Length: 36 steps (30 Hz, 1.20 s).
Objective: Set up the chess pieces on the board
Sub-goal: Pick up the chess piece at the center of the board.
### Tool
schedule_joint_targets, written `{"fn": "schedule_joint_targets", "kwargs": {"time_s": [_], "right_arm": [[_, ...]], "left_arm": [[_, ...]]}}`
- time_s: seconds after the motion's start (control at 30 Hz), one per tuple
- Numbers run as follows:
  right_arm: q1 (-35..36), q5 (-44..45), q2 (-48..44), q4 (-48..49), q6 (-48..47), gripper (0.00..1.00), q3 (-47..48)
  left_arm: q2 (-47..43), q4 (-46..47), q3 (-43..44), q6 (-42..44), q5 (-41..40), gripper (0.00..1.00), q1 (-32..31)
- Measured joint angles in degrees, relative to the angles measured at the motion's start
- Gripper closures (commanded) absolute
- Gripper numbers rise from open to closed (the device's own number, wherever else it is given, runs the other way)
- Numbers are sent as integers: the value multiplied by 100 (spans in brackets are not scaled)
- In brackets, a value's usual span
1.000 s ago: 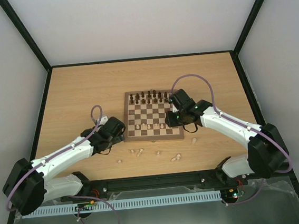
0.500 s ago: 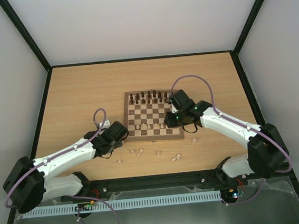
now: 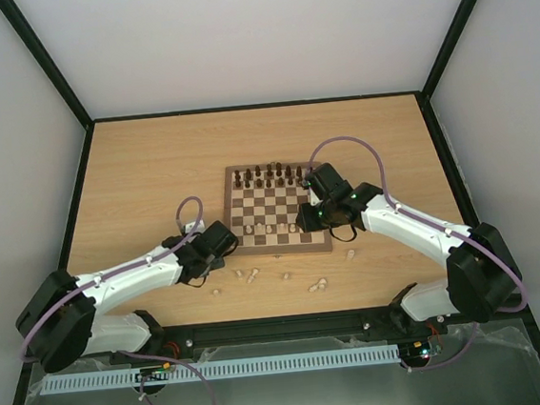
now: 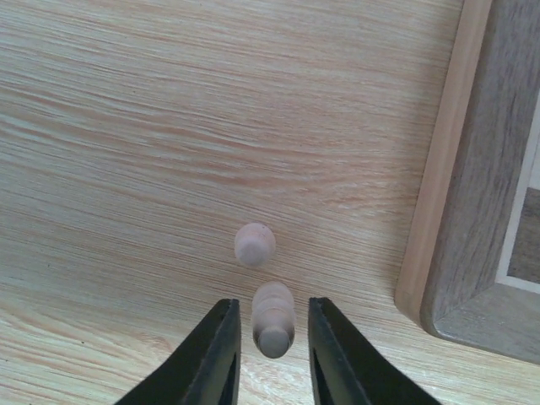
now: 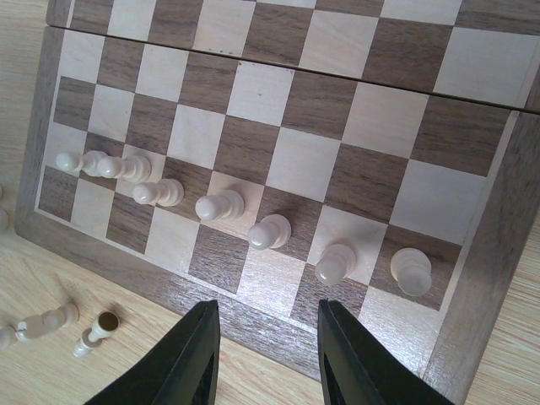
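The board [image 3: 279,250] lies mid-table, with dark pieces along its far rows and a line of cream chess pieces [image 3: 268,228] near its front edge. My left gripper [image 3: 219,249] is low over the table off the board's front-left corner [image 4: 481,211]. Its jaws [image 4: 272,302] flank a cream piece [image 4: 272,319] lying on the wood, with a thin gap showing on each side. A second cream piece [image 4: 254,245] lies just beyond it. My right gripper [image 3: 301,223] hovers open over the board's front border [image 5: 268,337], holding nothing. Several cream pawns [image 5: 270,230] stand ahead of it.
Loose cream pieces lie on the table in front of the board [image 3: 251,275], [image 3: 285,278], [image 3: 318,285], [image 3: 350,254], [image 3: 216,291]. Several of them show in the right wrist view [image 5: 42,323]. Black frame rails edge the table.
My left gripper has moved right and nearer along the table beside the board's corner, and its jaws have narrowed around the lying piece. The right arm has hardly moved.
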Motion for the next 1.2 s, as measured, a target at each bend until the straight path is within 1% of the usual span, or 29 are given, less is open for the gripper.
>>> {"fn": "schedule_joint_targets", "kwargs": {"time_s": [0.17,0.3,0.37,0.7,1.1,1.2], "right_arm": [[0,0,0,2,0,67,-24],[0,-2,0,2,0,67,-31],[0,0,0,2,0,67,-31],[0,2,-28,2,0,67,-52],[0,13,-155,-2,0,67,-63],[0,37,-179,-4,7,60,-63]], "left_arm": [[151,76,2,13,0,81,-50],[197,120,2,-7,0,91,-61],[197,136,2,31,2,93,-70],[192,85,68,11,4,96,-186],[15,-188,470,11,0,96,-444],[15,-223,608,24,-2,96,-516]]}}
